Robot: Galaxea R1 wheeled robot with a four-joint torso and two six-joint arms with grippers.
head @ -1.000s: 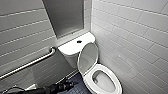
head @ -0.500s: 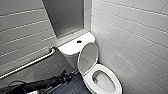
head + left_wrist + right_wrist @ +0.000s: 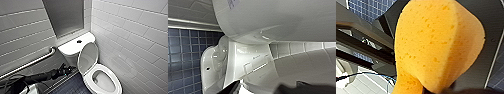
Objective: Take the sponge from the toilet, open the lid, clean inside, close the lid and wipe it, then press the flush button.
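My left gripper (image 3: 63, 70) has come forward and up along the left side of the toilet (image 3: 72, 47). It now hangs low beside the tank, fingers spread wide with nothing between them. Room is tight here. The grab bar (image 3: 30, 63) runs along the left wall beside my arm, and only a strip of dark tiled floor (image 3: 72, 87) lies between that wall and the bowl. On the right, the tiled wall (image 3: 130, 37) stands close to the seat (image 3: 111, 75). The lid (image 3: 88, 57) is upright against the tank, just near of the flush button (image 3: 79, 41). My right gripper (image 3: 432, 90) is clamped on the sponge (image 3: 436, 45).
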